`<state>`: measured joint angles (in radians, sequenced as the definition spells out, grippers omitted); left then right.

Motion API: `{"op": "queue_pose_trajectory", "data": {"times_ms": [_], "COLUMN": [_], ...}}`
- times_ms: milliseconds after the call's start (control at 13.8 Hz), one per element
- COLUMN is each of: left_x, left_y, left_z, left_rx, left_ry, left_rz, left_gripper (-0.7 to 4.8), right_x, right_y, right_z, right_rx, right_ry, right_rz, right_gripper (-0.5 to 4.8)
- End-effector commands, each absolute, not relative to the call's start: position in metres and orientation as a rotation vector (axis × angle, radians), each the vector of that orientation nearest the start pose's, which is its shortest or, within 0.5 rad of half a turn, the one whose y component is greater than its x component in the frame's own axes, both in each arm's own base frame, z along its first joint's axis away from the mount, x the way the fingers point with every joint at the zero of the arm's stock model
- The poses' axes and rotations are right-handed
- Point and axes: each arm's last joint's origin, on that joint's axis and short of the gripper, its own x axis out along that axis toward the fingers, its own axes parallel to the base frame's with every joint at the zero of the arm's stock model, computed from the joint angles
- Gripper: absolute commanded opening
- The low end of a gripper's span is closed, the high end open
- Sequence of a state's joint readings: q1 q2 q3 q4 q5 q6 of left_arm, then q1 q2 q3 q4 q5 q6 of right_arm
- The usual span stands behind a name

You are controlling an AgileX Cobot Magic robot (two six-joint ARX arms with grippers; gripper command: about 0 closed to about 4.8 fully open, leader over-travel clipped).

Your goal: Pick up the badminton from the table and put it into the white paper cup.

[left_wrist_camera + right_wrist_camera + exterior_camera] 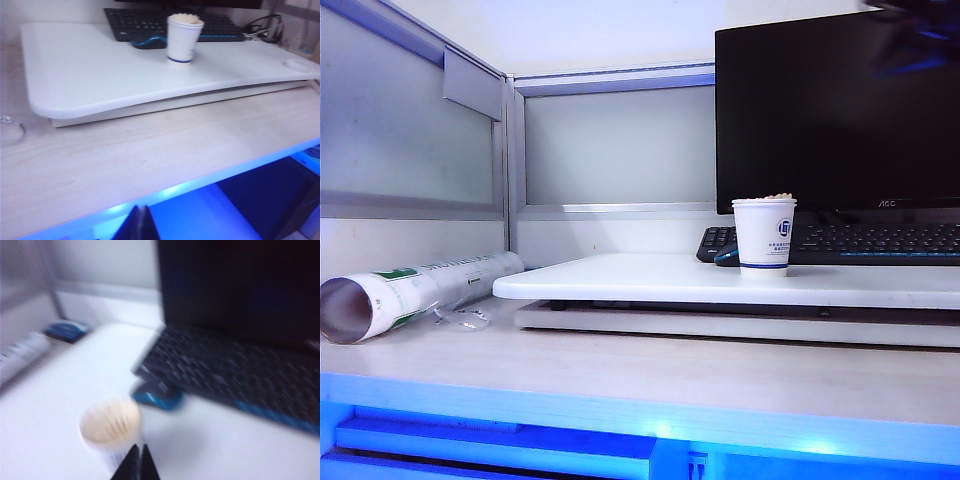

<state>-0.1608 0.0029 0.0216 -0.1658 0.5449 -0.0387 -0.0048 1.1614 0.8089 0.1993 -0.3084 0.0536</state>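
The workspace is a partitioned desk cubicle: a pale wood-grain surface carries the table (650, 278), a white raised board, with a dark monitor (835, 105) and a black keyboard (880, 240) behind it. A rolled printed sheet (415, 290) lies on the lower surface, well apart from the board.

The white paper cup (764, 235) stands upright on the table, just in front of the keyboard. The badminton (111, 421) sits inside the cup, feather cone upward, its tips showing just above the rim in the exterior view.

The right gripper (136, 462) is above the table, well above the cup and clear of it; its jaws are together and hold nothing. The left gripper (138, 225) hangs off the front edge of the lower surface, away from the cup, jaws likewise together and empty.

Judgement: placement is complete. The next move calls only for retracting the right arm.
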Motion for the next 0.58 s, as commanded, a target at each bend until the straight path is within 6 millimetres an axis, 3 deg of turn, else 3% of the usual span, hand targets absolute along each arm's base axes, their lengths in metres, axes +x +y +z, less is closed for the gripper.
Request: {"op": "queue_pose_trajectory", "data": {"times_ms": [73, 580], "left_x": [0.088, 0.092], "left_y": [-0.028, -0.023], "left_z": [0.154, 0.154], "left_rx": [-0.028, 0.072], "left_ry": [0.166, 0.140], "left_rz": [-0.656, -0.456], "left_gripper": [-0.05, -0.05], "right_x": [0.224, 0.156], "right_y": [0.002, 0.002], "right_z": [0.293, 0.260], "right_rx": [0.065, 0.102], "right_ry": [0.115, 0.080], "right_rz": [0.245, 0.173], "right_gripper": [-0.06, -0.06]}}
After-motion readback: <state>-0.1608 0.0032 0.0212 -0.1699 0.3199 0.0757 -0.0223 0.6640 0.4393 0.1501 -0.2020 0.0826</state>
